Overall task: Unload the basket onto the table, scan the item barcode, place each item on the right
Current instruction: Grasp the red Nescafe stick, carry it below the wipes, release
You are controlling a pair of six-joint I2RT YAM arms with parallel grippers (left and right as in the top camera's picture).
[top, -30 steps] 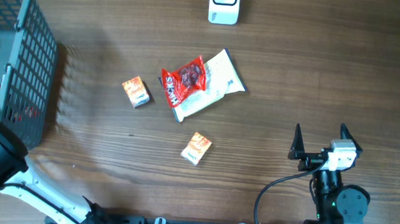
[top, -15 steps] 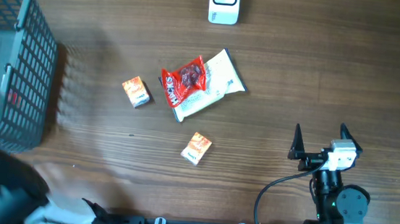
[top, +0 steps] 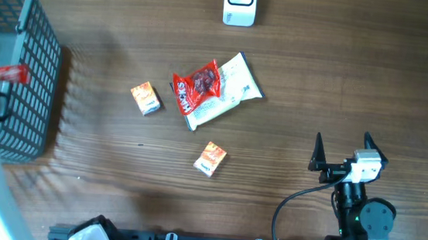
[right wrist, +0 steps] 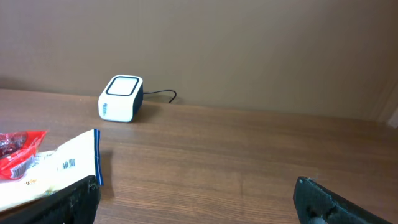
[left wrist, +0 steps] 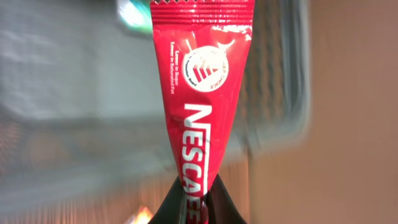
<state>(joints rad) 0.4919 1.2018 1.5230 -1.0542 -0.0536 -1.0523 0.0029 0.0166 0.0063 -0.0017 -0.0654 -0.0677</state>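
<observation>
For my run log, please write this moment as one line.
left gripper: shut on Nescafe sachet over basket | right gripper: open, empty | scanner: not reached

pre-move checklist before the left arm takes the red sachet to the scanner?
1. Grip: left gripper shut on the lower end of the red Nescafe sachet: ok.
2. Barcode facing: only the logo face shows in the left wrist view: cannot tell.
3. Clearance: the sachet hangs over the grey mesh basket, raised clear of its rim, exact height unclear: ok.
4. Target: white box scanner uncovered at the far table edge: ok.
5. Other arm: right gripper open, empty, off to the near right: ok.
</observation>
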